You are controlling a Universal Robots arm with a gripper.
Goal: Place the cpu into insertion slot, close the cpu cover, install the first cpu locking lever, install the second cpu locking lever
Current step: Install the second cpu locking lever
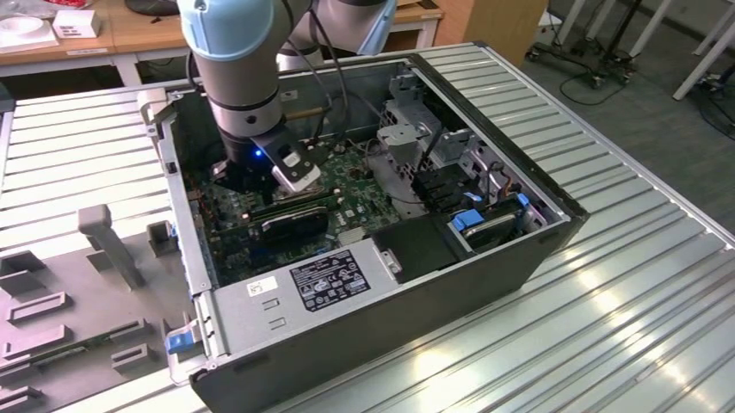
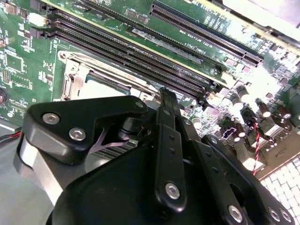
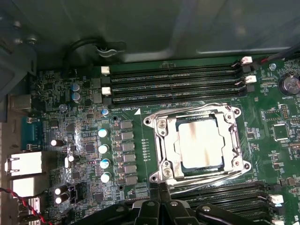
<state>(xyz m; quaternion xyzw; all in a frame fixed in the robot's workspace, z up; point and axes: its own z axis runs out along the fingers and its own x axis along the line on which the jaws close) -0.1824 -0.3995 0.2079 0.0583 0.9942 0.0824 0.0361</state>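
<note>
The cpu (image 3: 199, 143) lies in the insertion slot (image 3: 161, 173), its silvery top showing through the cut-out of the cpu cover (image 3: 230, 140), which lies flat over it. Thin wire locking levers run along two sides of the socket, one (image 3: 187, 108) by the far memory slots and one (image 3: 211, 180) on the gripper's side. My gripper (image 3: 161, 191) is shut with nothing between its fingers, its tip right at the socket's edge beside the nearer lever. In the second wrist view the gripper (image 2: 166, 98) stands just beside the cpu (image 2: 101, 88). In the exterior view the gripper (image 1: 250, 182) is low inside the computer case.
Long black memory slots (image 3: 173, 84) flank the socket on two sides. Capacitors (image 3: 104, 147) and rear ports (image 3: 23, 164) stand beside it. The case wall (image 1: 505, 258), a drive bay with blue tabs (image 1: 483, 219) and a black card (image 1: 293, 224) hem the arm in. A grey tray (image 1: 69, 292) lies at the exterior view's left.
</note>
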